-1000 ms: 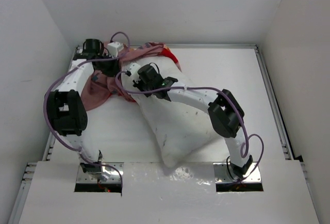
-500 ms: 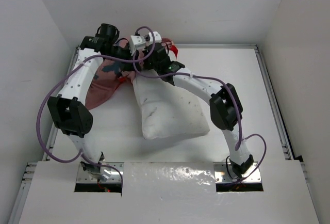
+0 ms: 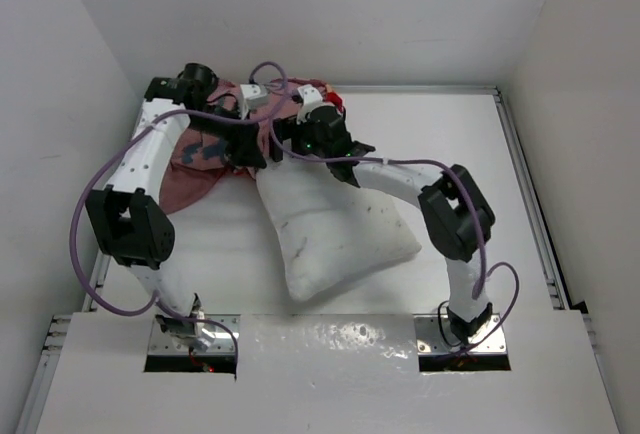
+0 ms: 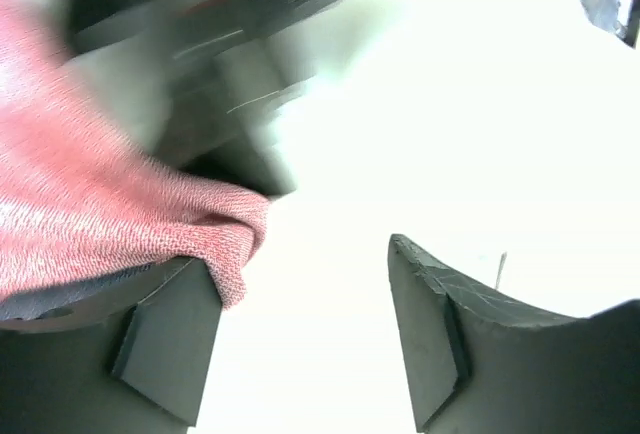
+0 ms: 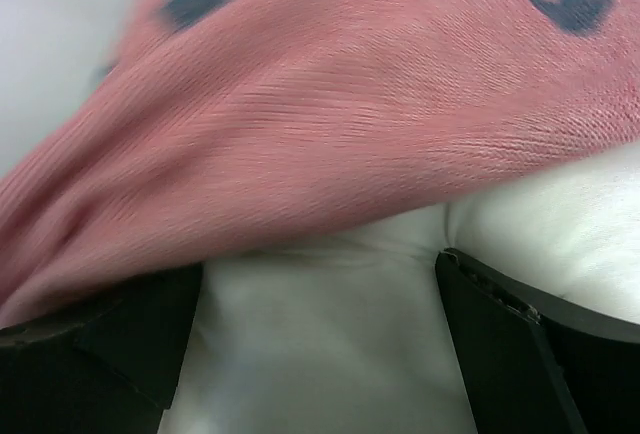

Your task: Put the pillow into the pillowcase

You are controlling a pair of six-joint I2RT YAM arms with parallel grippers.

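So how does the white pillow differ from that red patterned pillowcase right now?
The pillow is plain white; the pillowcase is faded pink and red with dark blue patches. The pillow is plump and full, the pillowcase limp and crumpled. The pillow lies mid-way across the table, the pillowcase bunched toward its far left corner. Both are soft cloth things, and they meet at the pillow's far end.

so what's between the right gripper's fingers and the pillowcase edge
Only the pillow: in the right wrist view its white surface fills the gap between the fingers of the open right gripper and runs up under the pillowcase hem.
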